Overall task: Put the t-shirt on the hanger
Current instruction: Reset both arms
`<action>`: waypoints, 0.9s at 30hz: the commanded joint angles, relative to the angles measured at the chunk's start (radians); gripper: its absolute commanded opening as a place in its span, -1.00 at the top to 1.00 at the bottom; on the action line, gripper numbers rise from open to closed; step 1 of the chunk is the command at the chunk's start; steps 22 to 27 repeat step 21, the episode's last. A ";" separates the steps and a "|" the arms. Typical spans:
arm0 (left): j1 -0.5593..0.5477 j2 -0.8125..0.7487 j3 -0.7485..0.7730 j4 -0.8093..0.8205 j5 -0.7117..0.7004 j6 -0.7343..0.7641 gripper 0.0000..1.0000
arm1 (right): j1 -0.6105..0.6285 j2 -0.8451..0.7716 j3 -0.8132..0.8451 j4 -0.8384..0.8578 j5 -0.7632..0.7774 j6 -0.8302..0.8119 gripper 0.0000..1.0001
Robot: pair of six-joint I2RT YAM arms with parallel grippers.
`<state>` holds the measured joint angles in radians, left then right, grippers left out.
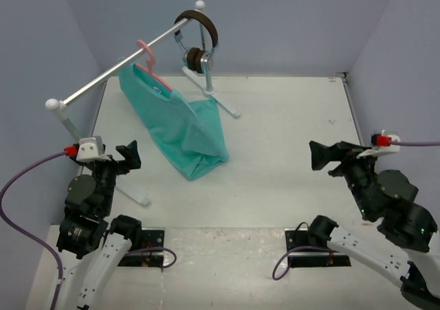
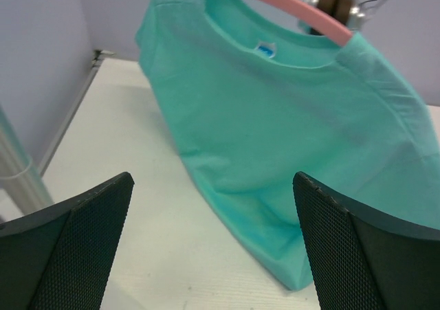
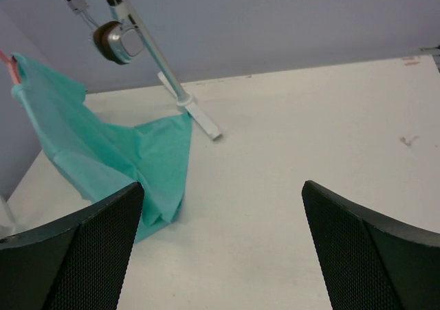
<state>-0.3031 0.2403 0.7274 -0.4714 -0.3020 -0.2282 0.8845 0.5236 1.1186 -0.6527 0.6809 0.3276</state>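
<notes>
t-shirt (image 1: 175,128) sits on hanger (image 1: 148,59) hung from rail (image 1: 103,80) near table's (image 1: 289,131) far-left corner, hem on surface; left gripper (image 1: 130,155) and right gripper (image 1: 318,156) spread apart, empty, task looks done

Holds the left gripper (image 1: 128,153) high on the left, jaws spread wide and empty. Holds the right gripper (image 1: 319,155) high on the right, likewise spread and empty. Points both inward, arms folded back

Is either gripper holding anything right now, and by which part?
Nothing is held. The left gripper and right gripper are both open and apart from the t-shirt, which hangs on the hanger.
</notes>
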 commanded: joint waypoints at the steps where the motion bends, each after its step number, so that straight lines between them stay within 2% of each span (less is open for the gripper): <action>1: -0.002 0.020 -0.053 0.004 -0.227 0.006 -1.00 | 0.004 -0.177 -0.071 -0.233 0.132 0.064 -0.97; 5: 0.001 -0.060 -0.177 0.103 -0.244 -0.040 -1.00 | 0.004 -0.275 -0.117 -0.263 0.206 0.063 -0.98; 6: 0.001 -0.068 -0.178 0.111 -0.213 -0.012 -1.00 | 0.005 -0.298 -0.122 -0.280 0.217 0.079 -0.98; 10: 0.001 -0.091 -0.167 0.102 -0.233 0.003 -1.00 | 0.005 -0.327 -0.108 -0.320 0.228 0.108 -0.98; 27: 0.001 -0.098 -0.164 0.092 -0.204 0.008 -1.00 | 0.004 -0.250 -0.123 -0.280 0.249 0.128 -0.98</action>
